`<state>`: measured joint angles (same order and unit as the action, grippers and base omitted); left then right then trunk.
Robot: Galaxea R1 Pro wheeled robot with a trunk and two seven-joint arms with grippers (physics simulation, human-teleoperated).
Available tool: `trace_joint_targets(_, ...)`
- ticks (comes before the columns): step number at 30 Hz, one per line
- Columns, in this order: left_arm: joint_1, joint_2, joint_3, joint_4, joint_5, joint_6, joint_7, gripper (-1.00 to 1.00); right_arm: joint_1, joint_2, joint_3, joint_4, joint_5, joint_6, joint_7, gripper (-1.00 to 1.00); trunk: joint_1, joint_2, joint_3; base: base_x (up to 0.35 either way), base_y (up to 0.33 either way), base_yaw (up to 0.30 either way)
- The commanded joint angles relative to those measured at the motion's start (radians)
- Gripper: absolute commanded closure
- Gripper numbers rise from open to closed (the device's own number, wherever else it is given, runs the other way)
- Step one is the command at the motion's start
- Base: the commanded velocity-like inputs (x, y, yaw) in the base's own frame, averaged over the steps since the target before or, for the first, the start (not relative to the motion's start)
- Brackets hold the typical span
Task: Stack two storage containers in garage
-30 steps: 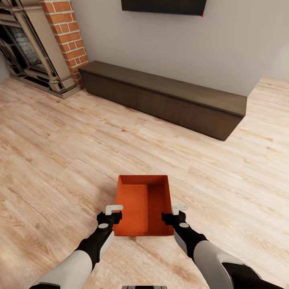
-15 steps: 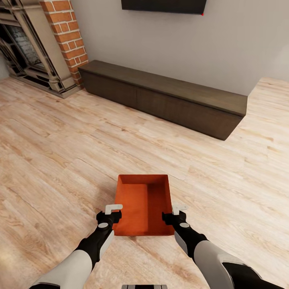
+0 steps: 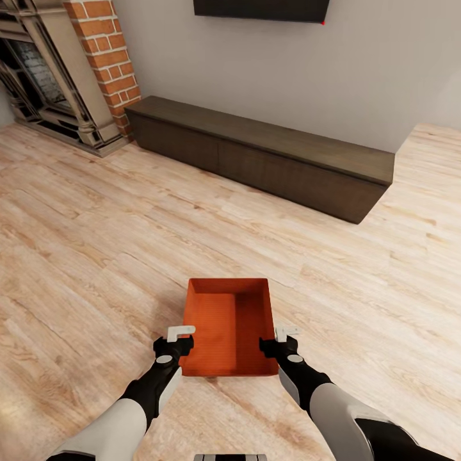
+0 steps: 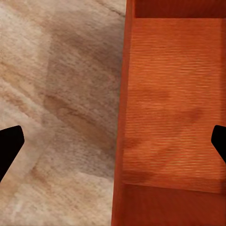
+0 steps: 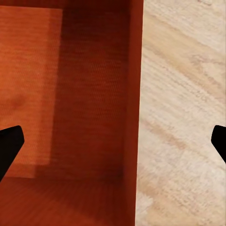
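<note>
**Straddling the container's side walls**

Looking down, we see one orange-red storage container [image 3: 228, 326] on the living room's wood plank floor [image 3: 96, 256]. Our left gripper [image 3: 180, 339] and right gripper [image 3: 279, 340] hang over its opposite walls, jaws spread wide, not closed on them.

- No text, label, brand, number or sign readable anywhere.
</note>
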<state>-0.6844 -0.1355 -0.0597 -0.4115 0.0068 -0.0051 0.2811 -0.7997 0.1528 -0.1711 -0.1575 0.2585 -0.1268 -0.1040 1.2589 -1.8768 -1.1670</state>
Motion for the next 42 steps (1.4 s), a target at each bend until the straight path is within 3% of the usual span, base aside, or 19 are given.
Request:
trace_joint_targets(1,0.000,0.001,-0.006,0.000,0.001,0.000,0.007,-1.00,-0.001,0.001,-0.008,0.001,0.011,-0.003,-0.003,-1.00,0.000,0.000,-0.001,0.000,0.000,0.000)
trace_joint_targets(20,0.000,0.001,-0.006,0.001,0.001,0.000,0.007,-1.00,-0.001,-0.015,-0.010,-0.026,0.005,0.004,-0.003,-1.00,0.000,0.000,-0.001,0.000,0.000,0.000)
trace_joint_targets(42,0.000,0.001,-0.005,-0.005,0.002,-0.001,0.007,-1.00,-0.001,-0.014,-0.006,-0.027,0.005,-0.001,-0.002,-1.00,0.084,-0.154,-0.069,0.000,0.000,0.000)
